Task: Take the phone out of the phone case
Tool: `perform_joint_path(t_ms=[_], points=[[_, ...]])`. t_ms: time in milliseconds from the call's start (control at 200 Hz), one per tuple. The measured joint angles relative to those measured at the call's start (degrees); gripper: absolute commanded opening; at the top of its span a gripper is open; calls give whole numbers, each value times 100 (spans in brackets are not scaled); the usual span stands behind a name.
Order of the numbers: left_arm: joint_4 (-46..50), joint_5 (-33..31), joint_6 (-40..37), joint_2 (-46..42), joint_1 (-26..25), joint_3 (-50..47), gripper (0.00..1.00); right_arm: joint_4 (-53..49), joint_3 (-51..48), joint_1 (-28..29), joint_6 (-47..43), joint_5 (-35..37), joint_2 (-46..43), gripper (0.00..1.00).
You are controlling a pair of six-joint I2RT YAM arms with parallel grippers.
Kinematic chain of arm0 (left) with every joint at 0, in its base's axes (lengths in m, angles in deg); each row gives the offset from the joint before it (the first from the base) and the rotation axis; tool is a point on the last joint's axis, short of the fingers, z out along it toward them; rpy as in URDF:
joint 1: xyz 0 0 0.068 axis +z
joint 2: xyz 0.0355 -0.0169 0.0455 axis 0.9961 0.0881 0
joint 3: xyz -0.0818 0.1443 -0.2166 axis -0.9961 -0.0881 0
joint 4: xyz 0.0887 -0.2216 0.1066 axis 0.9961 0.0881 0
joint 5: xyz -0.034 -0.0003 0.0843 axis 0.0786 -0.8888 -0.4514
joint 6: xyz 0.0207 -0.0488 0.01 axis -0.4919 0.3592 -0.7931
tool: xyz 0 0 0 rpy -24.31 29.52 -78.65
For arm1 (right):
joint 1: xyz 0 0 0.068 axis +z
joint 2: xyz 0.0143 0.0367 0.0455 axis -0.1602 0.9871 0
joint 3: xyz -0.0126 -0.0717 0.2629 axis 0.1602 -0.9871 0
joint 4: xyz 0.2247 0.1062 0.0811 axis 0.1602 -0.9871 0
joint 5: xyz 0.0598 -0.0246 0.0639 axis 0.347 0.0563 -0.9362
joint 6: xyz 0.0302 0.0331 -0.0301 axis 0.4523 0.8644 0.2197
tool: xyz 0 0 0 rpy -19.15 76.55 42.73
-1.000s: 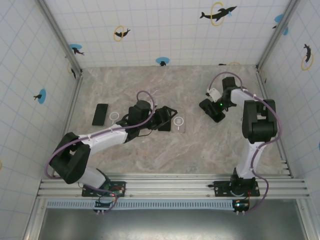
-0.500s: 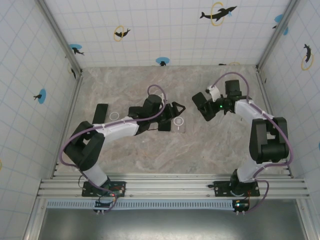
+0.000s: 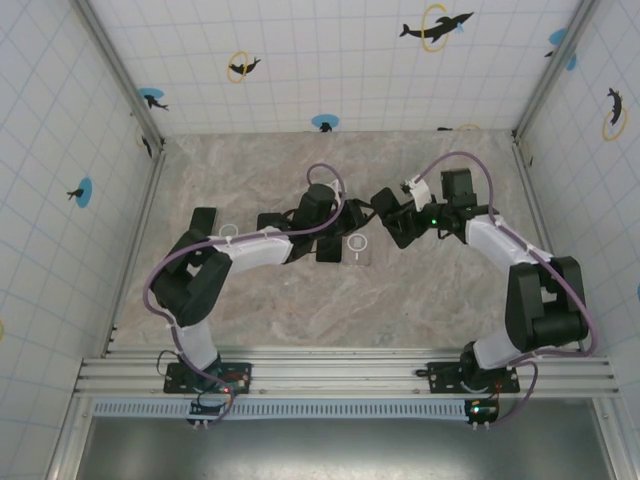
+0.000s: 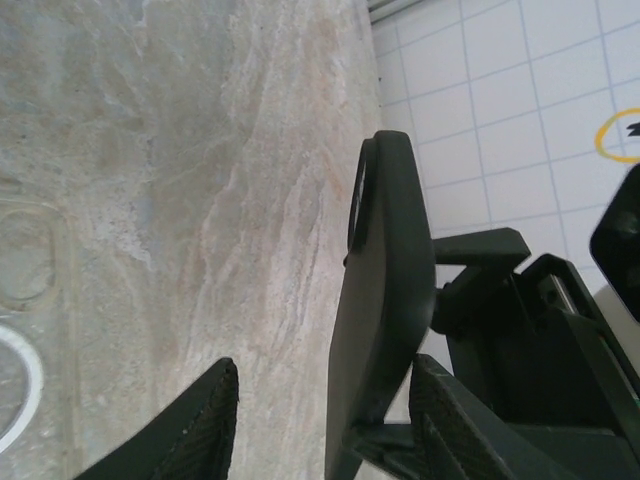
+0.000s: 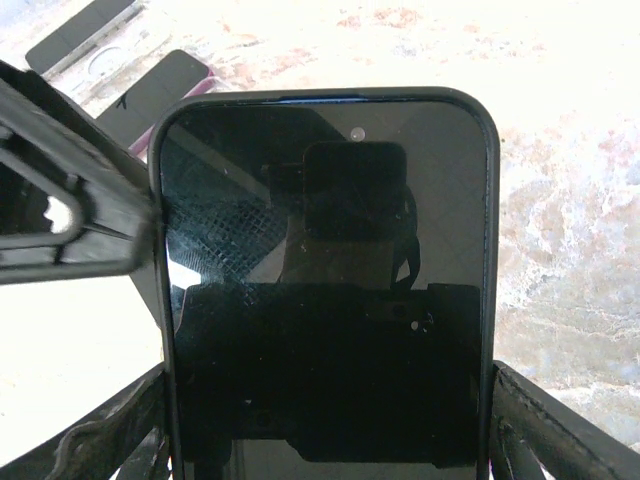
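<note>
Black cased phone (image 5: 325, 290) in right jaws' grip, now just beside wide-open, empty left jaws

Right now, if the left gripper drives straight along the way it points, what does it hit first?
The cased phone, held edge-on by the right gripper, sits directly ahead of the open left gripper. The depth of the gap is unclear, but it looks small.

Cased phone (image 5: 325, 290) centre; clear case (image 3: 358, 247) beside; second phone (image 3: 203, 229) left
</note>
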Motion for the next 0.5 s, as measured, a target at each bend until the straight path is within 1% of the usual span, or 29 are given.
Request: perform_joint_path(t_ms=[155,220,280,320,435,500], points=[[-109,83,33,81,-11,140,41,-26,-7,68,-15,-15,-111,46],[-129,111,35,87,-20,177,38,-61,-7,101,-26,-22,-116,46],[-144,131,37,109,-24,212,33,-74,-7,129,-24,-20,-116,46],[-151,138,42,116,-26,219,28,-76,-7,140,-20,-28,-116,46],[-166,219,81,170,-37,238,23,-92,-7,192,-13,-42,-116,46],[-166,258,111,197,-37,258,15,-129,-7,229,-17,-46,-116,46]])
